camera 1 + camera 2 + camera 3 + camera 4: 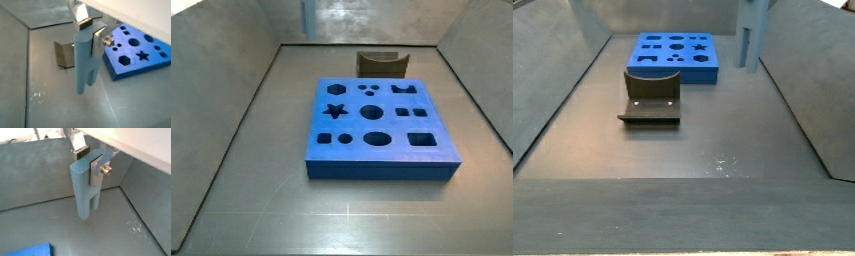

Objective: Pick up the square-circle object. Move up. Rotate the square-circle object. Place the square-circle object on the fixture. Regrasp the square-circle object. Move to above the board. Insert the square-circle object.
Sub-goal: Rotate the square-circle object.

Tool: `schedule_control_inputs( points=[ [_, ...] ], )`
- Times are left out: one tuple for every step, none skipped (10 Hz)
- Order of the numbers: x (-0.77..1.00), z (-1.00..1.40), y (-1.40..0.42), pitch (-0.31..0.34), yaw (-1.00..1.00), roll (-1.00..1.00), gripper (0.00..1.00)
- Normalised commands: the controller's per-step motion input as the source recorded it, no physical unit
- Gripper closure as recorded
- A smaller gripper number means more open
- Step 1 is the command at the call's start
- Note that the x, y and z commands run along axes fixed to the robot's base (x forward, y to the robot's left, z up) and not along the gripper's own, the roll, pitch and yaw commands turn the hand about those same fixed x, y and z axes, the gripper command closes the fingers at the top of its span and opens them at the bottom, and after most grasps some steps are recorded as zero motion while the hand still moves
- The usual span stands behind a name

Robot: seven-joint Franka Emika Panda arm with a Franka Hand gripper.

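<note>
My gripper (91, 31) is shut on the top end of the square-circle object (85, 65), a slim pale blue-grey peg that hangs straight down from the fingers, clear of the floor. Both wrist views show the grasp; the gripper (90, 160) pinches the peg (85, 193) between its two silver plates. In the side views only the peg shows, cut off by the frame edge (305, 14) (751, 30). The dark fixture (64, 54) stands on the floor beyond the peg (381, 64) (651, 98). The blue board (137, 52) lies beside it (378, 125) (676, 55).
Grey walls enclose the floor on all sides (251, 90) (800, 90). A corner of the board shows in a wrist view (27, 250). The peg hangs near one side wall, off to the side of the board.
</note>
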Motion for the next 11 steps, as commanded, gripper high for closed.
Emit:
schedule_control_inputs(
  points=[
    [0.0,0.0,0.01,0.012,-1.0,-0.01,1.0],
    [0.0,0.0,0.01,0.015,-1.0,-0.02,1.0],
    [0.0,0.0,0.01,0.017,-1.0,-0.02,1.0],
    [0.0,0.0,0.01,0.019,-1.0,-0.02,1.0],
    [0.0,0.0,0.01,0.024,-1.0,-0.03,1.0],
    [0.0,0.0,0.01,0.03,-1.0,-0.03,1.0],
    [0.0,0.0,0.01,0.041,-0.7,-0.04,1.0],
    [0.0,0.0,0.01,0.041,-0.48,-0.04,1.0],
    [0.0,0.0,0.01,0.041,-0.28,-0.04,1.0],
    [0.0,-1.0,0.0,0.0,0.0,0.0,1.0],
    [0.01,-1.0,0.0,-0.034,0.05,0.01,1.0]
  ],
)
